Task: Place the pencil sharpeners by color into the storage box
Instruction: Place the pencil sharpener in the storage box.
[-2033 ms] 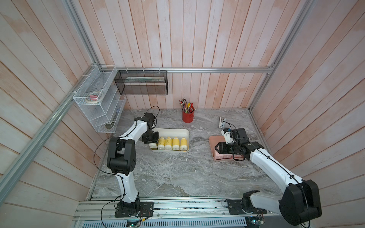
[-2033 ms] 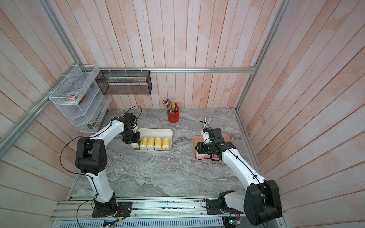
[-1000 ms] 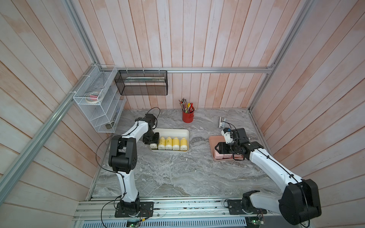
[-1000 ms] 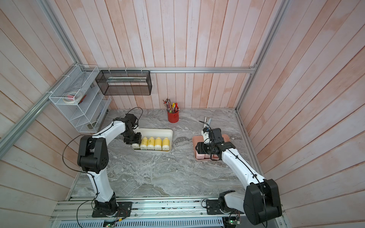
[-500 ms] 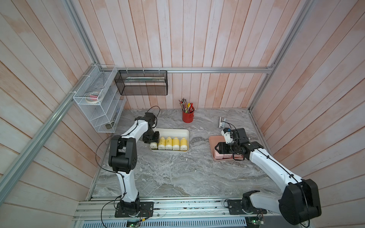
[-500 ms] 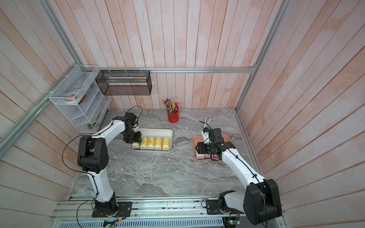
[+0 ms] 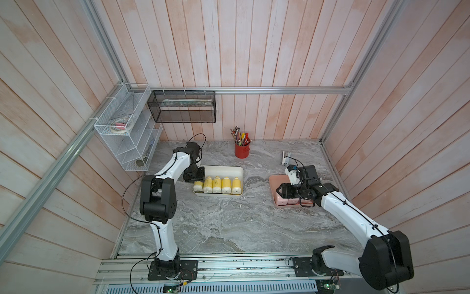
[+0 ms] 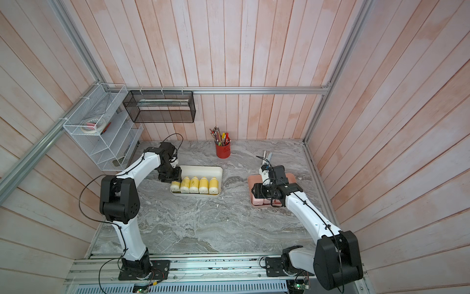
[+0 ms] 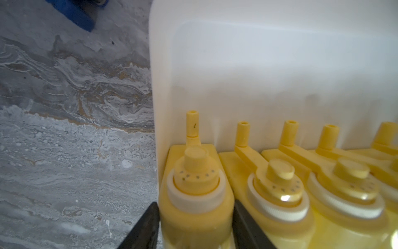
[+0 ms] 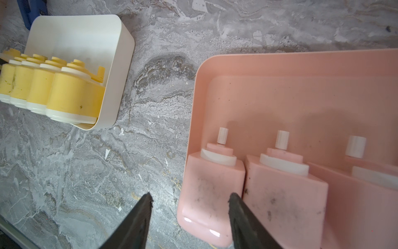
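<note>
On the marble table [image 7: 229,224] stand two shallow trays, well apart from each other. The cream tray [image 7: 223,171] holds the five yellow sharpeners [image 7: 216,185]. They lie side by side in one row along its near wall, with their cream ends toward the front edge of the table, and the far half of the tray is bare. The left gripper [image 7: 196,178] is at the left end of this row. In the left wrist view its fingers [image 9: 146,226] stand narrow around the end yellow sharpener [image 9: 197,189], one by the tray wall and one in the gap to the next sharpener. They seem to touch it, but I cannot tell if they really squeeze it. The pink tray [image 10: 301,97] holds the pink sharpeners [image 10: 211,189], also in a row against one wall. Three white cranks are clear in the right wrist view, and the rest is cut by the picture edge. The right gripper [image 10: 190,207] hangs above the end of that row with its fingers [image 10: 137,222] spread. One is over the bare table outside the tray, the other over the gap after the end pink one, and they hold nothing. A red pencil cup [image 7: 241,152] stands behind the trays near the back wall.
</note>
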{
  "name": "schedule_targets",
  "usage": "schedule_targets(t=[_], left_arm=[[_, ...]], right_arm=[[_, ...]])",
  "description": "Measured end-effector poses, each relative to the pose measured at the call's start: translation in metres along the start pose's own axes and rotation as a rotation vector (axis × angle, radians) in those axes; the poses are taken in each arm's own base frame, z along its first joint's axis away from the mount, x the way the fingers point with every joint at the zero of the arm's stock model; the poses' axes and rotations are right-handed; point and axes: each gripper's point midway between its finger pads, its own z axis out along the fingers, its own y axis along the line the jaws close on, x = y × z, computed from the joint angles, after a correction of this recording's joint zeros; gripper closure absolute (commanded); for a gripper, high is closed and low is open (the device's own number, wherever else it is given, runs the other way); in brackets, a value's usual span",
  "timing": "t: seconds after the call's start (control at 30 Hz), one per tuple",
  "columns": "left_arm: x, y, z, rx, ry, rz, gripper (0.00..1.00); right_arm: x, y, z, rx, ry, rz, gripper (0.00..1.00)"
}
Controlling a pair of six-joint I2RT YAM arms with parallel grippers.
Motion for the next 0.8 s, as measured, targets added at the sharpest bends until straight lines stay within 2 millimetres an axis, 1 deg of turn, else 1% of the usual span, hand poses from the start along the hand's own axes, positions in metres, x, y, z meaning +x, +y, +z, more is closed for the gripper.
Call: schedule_targets(t=[0.13,0.3,0.57,0.73,0.8], left_arm=[[-0.002,-0.003,-0.012,-0.007,-0.02,0.006,0.44],[-0.008,-0.013,-0.033,-0.001,-0.07,0.019,0.43],[-0.011,-0.021,-0.061,0.027,-0.152,0.015,0.39],[-0.004,-0.029,-0.072,0.084,-0.212,0.011,0.39],[0.001,-0.032,-0.074,0.111,-0.234,0.013,0.36]], right_arm=[[0.002,0.0,-0.001,0.0,-0.002,-0.001,0.4],[0.003,0.0,-0.002,-0.002,-0.009,-0.002,0.4],[0.002,0.001,-0.007,-0.006,-0.026,-0.002,0.4],[0.001,0.003,-0.012,-0.009,-0.042,0.004,0.4],[0.003,0.002,-0.012,-0.008,-0.042,0.009,0.4]])
